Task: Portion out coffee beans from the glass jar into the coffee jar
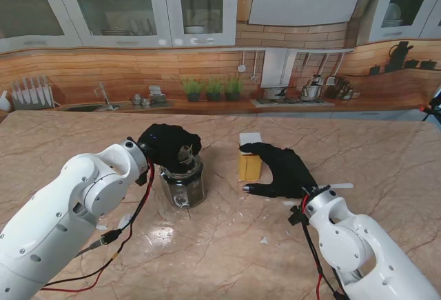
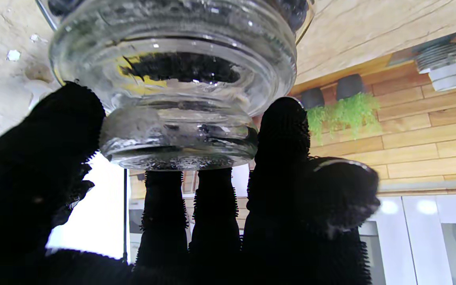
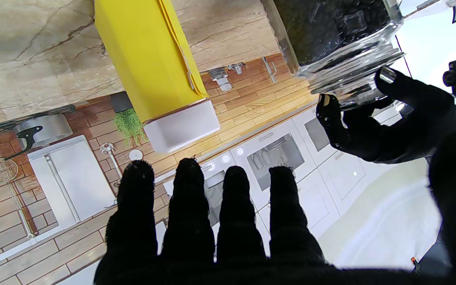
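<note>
A clear glass jar (image 1: 182,186) of dark coffee beans stands upright on the marble table (image 1: 220,252), left of the middle. My left hand (image 1: 169,145) sits on top of it, thumb and fingers (image 2: 283,130) closed around the jar's glass top (image 2: 172,150). To its right stands the coffee jar, a yellow box with a white cap (image 3: 180,126). My right hand (image 1: 286,170) is held up and open just right of the box, fingers (image 3: 212,198) spread and holding nothing. The right wrist view also catches the glass jar (image 3: 339,35) and my left hand (image 3: 390,118).
Small white scraps (image 1: 264,240) lie on the table nearer to me. A thin white strip (image 1: 337,187) rests by my right wrist. Red and black cables (image 1: 131,224) hang from my left arm. A printed kitchen backdrop stands along the table's far edge.
</note>
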Available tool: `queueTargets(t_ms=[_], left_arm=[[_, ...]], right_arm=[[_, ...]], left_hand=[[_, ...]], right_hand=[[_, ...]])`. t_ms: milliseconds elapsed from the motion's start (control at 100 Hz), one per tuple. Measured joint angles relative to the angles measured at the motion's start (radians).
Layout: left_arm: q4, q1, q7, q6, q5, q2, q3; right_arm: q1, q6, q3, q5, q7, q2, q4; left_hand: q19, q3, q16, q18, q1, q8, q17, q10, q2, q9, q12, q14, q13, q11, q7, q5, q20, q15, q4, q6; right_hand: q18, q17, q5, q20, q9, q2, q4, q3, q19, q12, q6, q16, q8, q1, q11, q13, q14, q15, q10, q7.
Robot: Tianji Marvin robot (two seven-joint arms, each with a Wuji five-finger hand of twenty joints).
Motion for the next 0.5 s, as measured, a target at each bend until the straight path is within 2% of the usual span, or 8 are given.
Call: queueTargets(t_ms=[120, 230, 290, 500], left_arm=[[0.009, -0.010, 0.002, 0.001, -0.008, -0.003, 0.004], [0.025, -0.013, 0.058, 0.009, -0.013, -0.006, 0.015], [0.030, -0.014, 0.062, 0.022, -0.036, -0.009, 0.018], [0.032, -0.026, 0.024, 0.040, -0.079, -0.012, 0.016]], right_arm=[[0.000, -0.001, 0.000, 0.000, -0.003, 0.000, 0.000], [0.000, -0.002, 0.000, -0.001, -0.006, 0.000, 0.000], [-0.001, -0.002, 0.000, -0.002, -0.007, 0.000, 0.000], [-0.002, -0.002, 0.000, -0.002, -0.009, -0.001, 0.001]], left_hand=[[0.000, 0.014, 0.000, 0.007, 0.000, -0.052, 0.001, 0.006, -0.057, 0.056, 0.000, 0.005, 0.007, -0.025, 0.009, 0.049, 0.009, 0.004, -0.001, -0.006], [0.013, 0.034, -0.032, 0.011, -0.001, -0.101, 0.003, 0.006, -0.155, 0.115, 0.000, 0.008, 0.017, -0.025, 0.044, 0.103, 0.033, 0.047, -0.003, -0.027], [0.023, 0.055, -0.046, 0.020, -0.001, -0.114, 0.003, 0.006, -0.193, 0.124, 0.000, 0.019, 0.017, -0.025, 0.045, 0.123, 0.037, 0.060, -0.004, -0.032], [0.026, 0.058, -0.092, 0.033, 0.024, -0.127, 0.003, 0.008, -0.237, 0.132, -0.001, 0.033, 0.017, -0.025, 0.057, 0.139, 0.046, 0.068, -0.005, -0.032]], right_hand=[[0.000, 0.000, 0.000, 0.000, 0.000, 0.000, 0.000, 0.000, 0.000, 0.000, 0.000, 0.000, 0.000, 0.000, 0.000, 0.000, 0.000, 0.000, 0.000, 0.000], [0.000, 0.000, 0.000, 0.000, 0.000, 0.000, 0.000, 0.000, 0.000, 0.000, 0.000, 0.000, 0.000, 0.000, 0.000, 0.000, 0.000, 0.000, 0.000, 0.000], [0.000, 0.000, 0.000, 0.000, 0.000, 0.000, 0.000, 0.000, 0.000, 0.000, 0.000, 0.000, 0.000, 0.000, 0.000, 0.000, 0.000, 0.000, 0.000, 0.000], [0.000, 0.000, 0.000, 0.000, 0.000, 0.000, 0.000, 0.000, -0.009, 0.000, 0.000, 0.000, 0.000, 0.000, 0.000, 0.000, 0.000, 0.000, 0.000, 0.000]])
